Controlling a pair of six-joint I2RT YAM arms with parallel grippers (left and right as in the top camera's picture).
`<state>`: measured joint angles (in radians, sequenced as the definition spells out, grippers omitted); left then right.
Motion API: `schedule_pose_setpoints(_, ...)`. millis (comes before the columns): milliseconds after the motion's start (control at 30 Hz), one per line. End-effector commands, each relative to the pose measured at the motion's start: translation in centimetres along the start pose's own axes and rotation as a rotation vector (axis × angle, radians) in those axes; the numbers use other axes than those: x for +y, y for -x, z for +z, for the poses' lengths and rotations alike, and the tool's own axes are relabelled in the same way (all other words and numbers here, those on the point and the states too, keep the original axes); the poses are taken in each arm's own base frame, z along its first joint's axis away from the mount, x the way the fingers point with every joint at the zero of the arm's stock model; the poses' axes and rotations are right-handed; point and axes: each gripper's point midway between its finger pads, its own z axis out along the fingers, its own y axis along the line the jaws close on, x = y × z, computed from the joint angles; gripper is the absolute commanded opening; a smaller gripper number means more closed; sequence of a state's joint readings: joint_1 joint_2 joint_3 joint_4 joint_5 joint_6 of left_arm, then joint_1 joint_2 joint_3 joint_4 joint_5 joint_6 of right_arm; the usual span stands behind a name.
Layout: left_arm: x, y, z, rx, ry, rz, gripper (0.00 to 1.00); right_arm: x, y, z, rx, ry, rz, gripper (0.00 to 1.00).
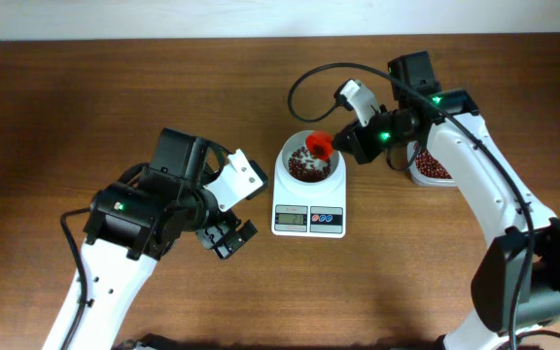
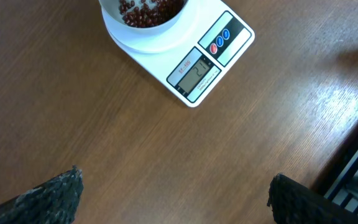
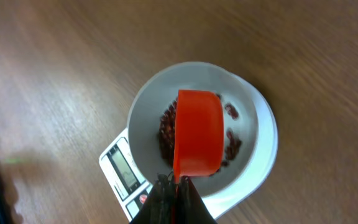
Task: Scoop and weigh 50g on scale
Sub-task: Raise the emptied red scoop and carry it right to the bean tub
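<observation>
The white scale sits mid-table with a round white bowl on top holding red-brown beans. My right gripper is shut on the handle of a red scoop, which hangs over the bowl's right side. In the right wrist view the scoop shows its orange-red underside, tipped over the beans in the bowl, with my gripper closed on its handle. My left gripper stands open over bare wood left of the scale; its fingertips are wide apart.
A clear tub of red-brown beans stands to the right of the scale, partly hidden under my right arm. A black cable loops above the bowl at the back. Brown wooden table stretches around everything.
</observation>
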<state>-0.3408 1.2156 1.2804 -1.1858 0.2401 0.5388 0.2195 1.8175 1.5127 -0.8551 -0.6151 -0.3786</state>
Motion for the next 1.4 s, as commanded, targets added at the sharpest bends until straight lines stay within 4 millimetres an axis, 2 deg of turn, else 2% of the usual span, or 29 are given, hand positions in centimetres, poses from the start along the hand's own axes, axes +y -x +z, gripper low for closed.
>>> schedule_pose_setpoints(0,-0.1,0.5,-0.4,-0.023,-0.006,0.017,0.99,2.3,1.4,-1.6,-0.052,0.042,-0.125,0.04)
schedule_pose_setpoints(33,-0.1,0.5,-0.4,-0.023,-0.006,0.017,0.99,0.7,1.5,-1.6,-0.041,-0.046,-0.047,0.04)
schedule_pose_setpoints(100,-0.1,0.5,-0.4,-0.023,-0.006,0.017,0.99,2.3,1.4,-1.9,-0.046,0.019,-0.099,0.04)
schedule_pose_setpoints(133,-0.1,0.5,-0.4,-0.023,-0.006,0.017,0.99,2.4,1.5,-1.8,-0.045,0.014,-0.136,0.04)
schedule_pose_setpoints(200,-0.1,0.5,-0.4,-0.023,-0.006,0.017,0.99,0.9,1.1,-1.6,-0.009,-0.088,-0.07,0.04)
schedule_pose_setpoints(300,-0.1,0.5,-0.4,-0.023,-0.006,0.017,0.99,2.1,0.9,-1.3,0.014,-0.08,-0.139,0.04)
schedule_pose_setpoints(367,-0.1,0.5,-0.4,-0.023,-0.006,0.017,0.99,1.8,1.0,-1.1,0.025,-0.12,-0.155,0.04)
schedule_pose_setpoints(467,-0.1,0.5,-0.4,-0.023,-0.006,0.017,0.99,2.6,1.1,-0.8,0.041,-0.131,-0.181,0.04)
schedule_pose_setpoints(567,-0.1,0.5,-0.4,-0.023,-0.006,0.017,0.99,1.5,0.7,-0.8,0.095,-0.264,-0.212,0.04)
schedule_pose_setpoints(700,-0.1,0.5,-0.4,-0.023,-0.006,0.017,0.99,1.9,0.6,-0.2,0.147,-0.354,-0.273,0.04)
schedule_pose_setpoints(800,-0.1,0.5,-0.4,-0.023,-0.006,0.017,0.99,2.7,0.7,0.2,0.152,-0.357,-0.298,0.04)
schedule_pose_setpoints(867,-0.1,0.5,-0.4,-0.023,-0.006,0.017,0.99,3.3,1.0,-0.2,0.14,-0.359,-0.311,0.04)
schedule_pose_setpoints(967,-0.1,0.5,-0.4,-0.023,-0.006,0.017,0.99,2.8,1.7,-1.6,0.122,-0.427,-0.32,0.04)
schedule_pose_setpoints(1133,-0.1,0.5,-0.4,-0.023,-0.006,0.017,0.99,3.0,1.9,-1.9,0.102,-0.432,-0.292,0.04)
schedule_pose_setpoints(1200,-0.1,0.5,-0.4,-0.023,-0.006,0.017,0.99,3.5,2.8,-3.2,0.055,-0.442,-0.254,0.04)
schedule_pose_setpoints(1233,-0.1,0.5,-0.4,-0.023,-0.006,0.017,0.99,3.8,3.8,-5.9,-0.006,-0.468,-0.245,0.04)
schedule_pose_setpoints(1267,-0.1,0.5,-0.4,-0.023,-0.006,0.017,0.99,3.8,4.3,-7.7,-0.045,-0.489,-0.232,0.04)
schedule_pose_setpoints(1300,-0.1,0.5,-0.4,-0.023,-0.006,0.017,0.99,3.4,4.6,-10.4,-0.1,-0.524,-0.2,0.04)
schedule_pose_setpoints(1333,-0.1,0.5,-0.4,-0.023,-0.006,0.017,0.99,2.9,4.4,-11.9,-0.12,-0.549,-0.181,0.04)
schedule_pose_setpoints(1367,-0.1,0.5,-0.4,-0.023,-0.006,0.017,0.99,1.5,3.7,-14.5,-0.146,-0.593,-0.115,0.04)
